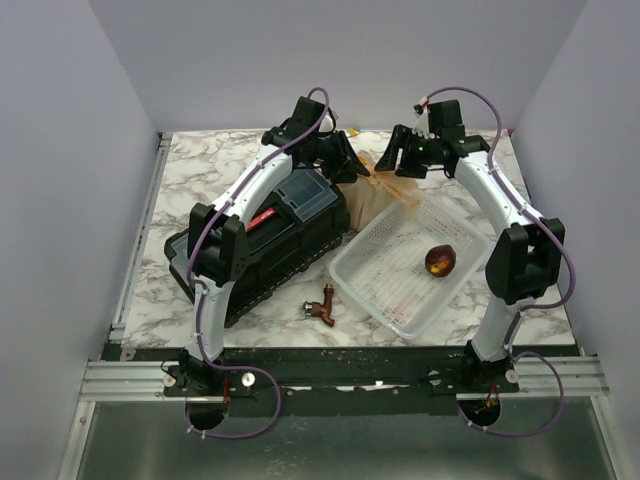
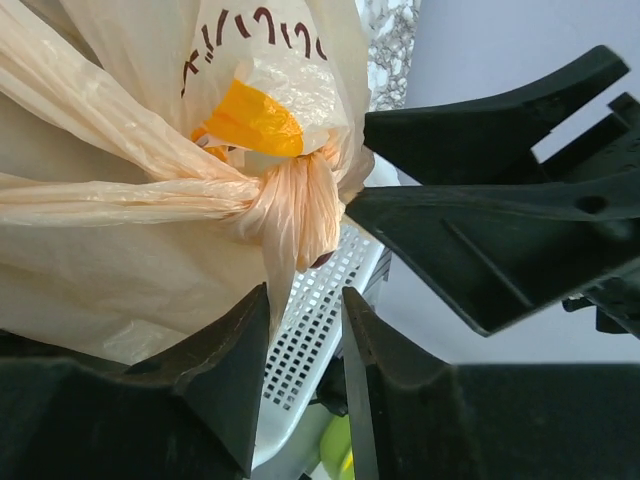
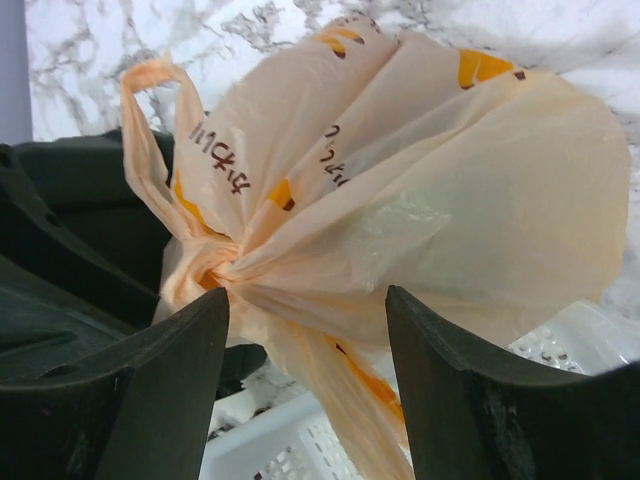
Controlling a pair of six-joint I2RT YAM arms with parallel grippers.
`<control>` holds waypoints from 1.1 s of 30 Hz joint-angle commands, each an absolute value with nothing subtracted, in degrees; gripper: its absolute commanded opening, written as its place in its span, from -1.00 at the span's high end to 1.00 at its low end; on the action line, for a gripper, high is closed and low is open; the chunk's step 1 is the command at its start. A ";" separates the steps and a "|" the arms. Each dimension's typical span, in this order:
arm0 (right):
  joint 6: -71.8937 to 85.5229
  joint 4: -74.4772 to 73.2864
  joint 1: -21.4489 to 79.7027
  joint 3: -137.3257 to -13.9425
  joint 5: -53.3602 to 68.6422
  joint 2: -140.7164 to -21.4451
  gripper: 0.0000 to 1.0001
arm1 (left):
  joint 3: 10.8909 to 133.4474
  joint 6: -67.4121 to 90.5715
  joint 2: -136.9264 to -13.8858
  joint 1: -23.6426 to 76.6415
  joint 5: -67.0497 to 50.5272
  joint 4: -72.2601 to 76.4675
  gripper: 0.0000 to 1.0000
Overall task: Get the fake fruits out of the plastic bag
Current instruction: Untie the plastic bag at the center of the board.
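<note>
Tan bag (image 2: 130, 230) fills left and top, gathered into knot (image 2: 300, 195); orange patch and dark lettering just above knot. Left gripper (image 2: 305, 340) below knot, fingers (image 2: 225, 370) narrowly parted, bag tail hanging toward gap. White mesh basket (image 2: 320, 320) visible through gap. Right gripper (image 2: 380, 165) right of knot, tip almost touching it. Green-yellow object (image 2: 335, 445) far below knot, mostly hidden.
</note>
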State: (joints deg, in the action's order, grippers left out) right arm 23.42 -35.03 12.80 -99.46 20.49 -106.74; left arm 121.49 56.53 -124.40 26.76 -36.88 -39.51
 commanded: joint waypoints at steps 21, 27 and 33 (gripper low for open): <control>22.32 -33.63 12.83 -99.57 17.07 -107.52 0.43 | 130.15 53.32 -128.60 29.79 -32.80 -49.35 1.00; 27.05 -33.36 12.23 -99.86 9.76 -106.25 0.79 | 129.30 52.22 -127.64 29.84 -29.14 -53.75 1.00; 30.27 -31.82 9.88 -100.69 14.17 -107.61 0.98 | 126.38 49.57 -125.10 29.79 -26.81 -55.00 1.00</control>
State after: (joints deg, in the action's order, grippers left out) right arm 27.18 -34.11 11.86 -98.30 14.44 -106.74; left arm 128.44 53.12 -128.20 29.50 -30.76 -48.31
